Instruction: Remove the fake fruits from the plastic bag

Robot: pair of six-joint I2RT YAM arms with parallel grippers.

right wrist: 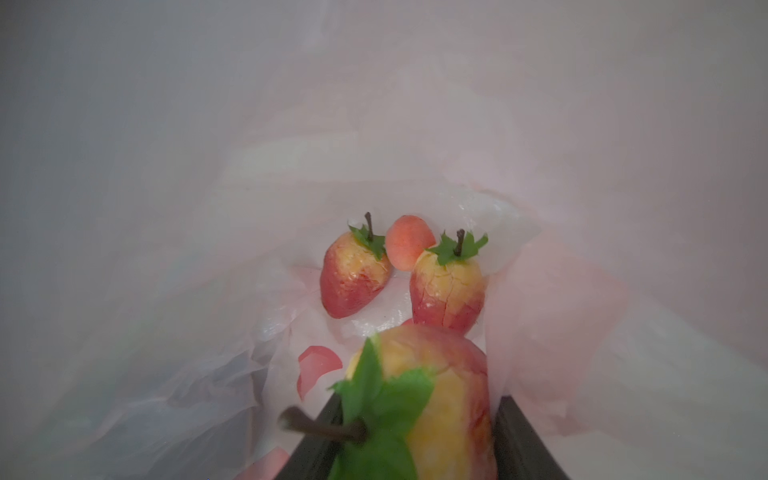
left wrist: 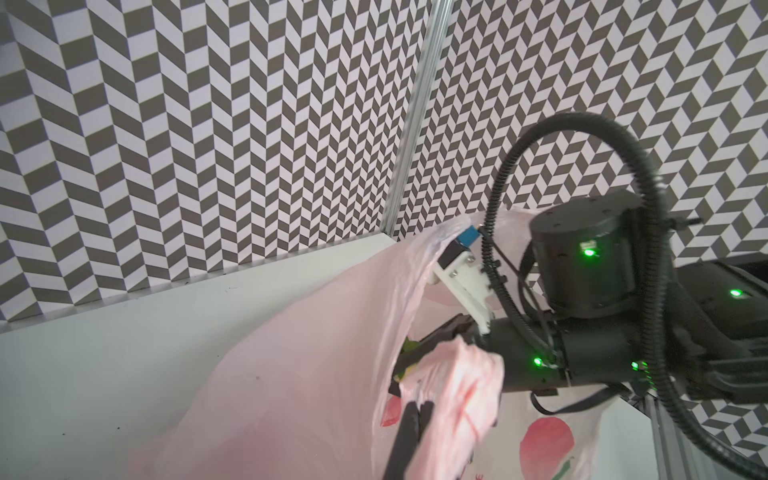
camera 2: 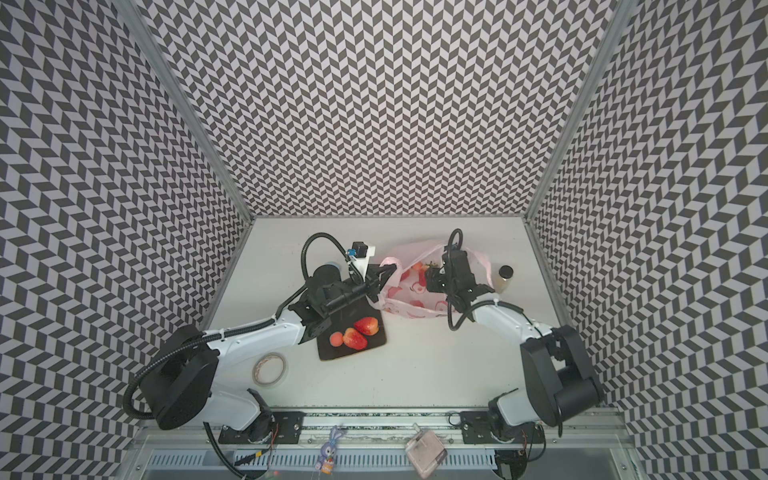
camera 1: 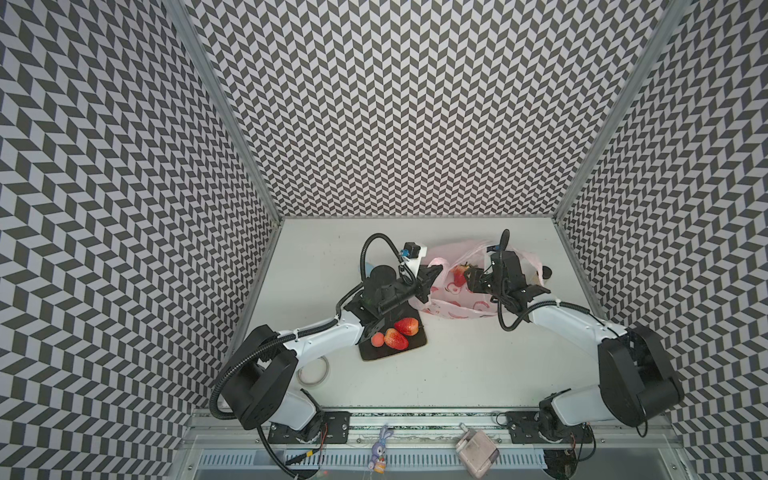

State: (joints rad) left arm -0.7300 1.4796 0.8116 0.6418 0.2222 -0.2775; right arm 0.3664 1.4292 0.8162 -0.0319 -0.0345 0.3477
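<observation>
The pale-pink plastic bag (camera 1: 457, 305) (camera 2: 409, 301) lies at the back of the table, its mouth held up. My left gripper (left wrist: 415, 409) (camera 1: 437, 270) is shut on the bag's bunched handle (left wrist: 457, 374). Inside the mouth, my right gripper (right wrist: 419, 428) (camera 1: 467, 277) is shut on a strawberry (right wrist: 440, 390) (camera 1: 458, 275) with a green cap. Deeper in the bag lie two more strawberries (right wrist: 353, 282) (right wrist: 449, 291) and an orange ball (right wrist: 409, 247). On the dark plate (camera 1: 374, 353) (camera 2: 332, 354) rest two strawberries (camera 1: 406, 326) (camera 1: 395, 338) and a small orange ball (camera 1: 377, 340).
A tape roll (camera 1: 313, 372) (camera 2: 270, 369) lies beside the left arm. A small bottle (camera 2: 504, 277) stands right of the bag. A light-blue object (camera 1: 368, 266) shows behind the left wrist. A toy rabbit (camera 1: 380, 446) and a pink box (camera 1: 477, 453) sit on the front rail.
</observation>
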